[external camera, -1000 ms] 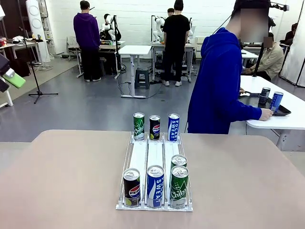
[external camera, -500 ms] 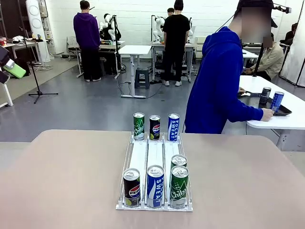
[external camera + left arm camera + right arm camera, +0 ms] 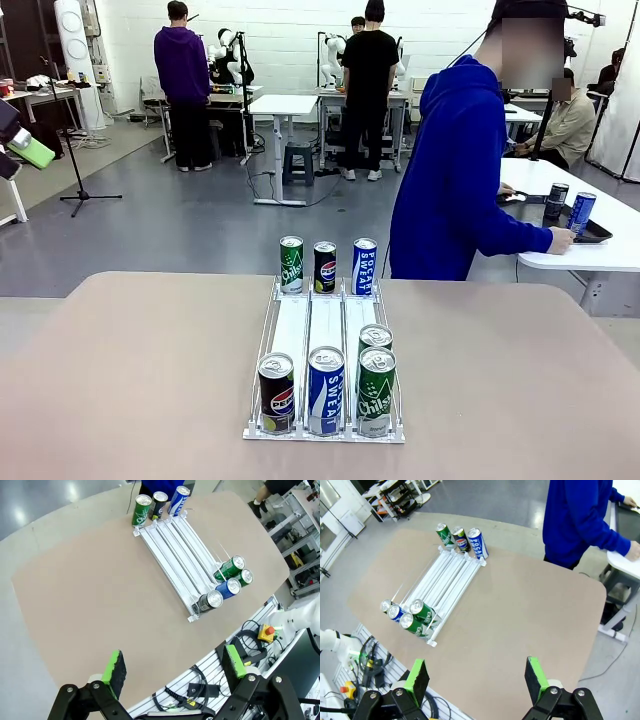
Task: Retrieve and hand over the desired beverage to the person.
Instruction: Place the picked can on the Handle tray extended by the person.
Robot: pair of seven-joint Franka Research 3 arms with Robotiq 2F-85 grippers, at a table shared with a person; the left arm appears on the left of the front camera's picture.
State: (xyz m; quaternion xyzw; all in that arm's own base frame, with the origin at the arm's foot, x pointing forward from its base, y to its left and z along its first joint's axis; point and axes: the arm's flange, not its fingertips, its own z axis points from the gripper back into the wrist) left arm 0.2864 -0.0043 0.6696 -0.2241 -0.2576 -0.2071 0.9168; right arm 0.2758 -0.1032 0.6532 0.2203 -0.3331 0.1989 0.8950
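Front view tells me nothing is started: all seven cans (image 3: 325,390) sit in the rack (image 3: 324,330) on the bench (image 3: 130,370), the person (image 3: 455,180) faces away, and both my left gripper (image 3: 172,667) and right gripper (image 3: 475,680) hang high with fingers apart, empty.

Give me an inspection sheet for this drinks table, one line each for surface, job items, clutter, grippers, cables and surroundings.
Surface: tan table, bare around the rack.
Job's things: white three-lane rack; three upright cans at its far end, four at the near end, the right lane holding two green Chilsung cans one behind the other. The person in blue is turned to a side table, hand by a blue can.
Clutter: nothing seen.
Grippers: left gripper open, empty; right gripper open, empty; both high above the table.
Cables: bundles below the table's near edge.
Surroundings: other people at benches behind.
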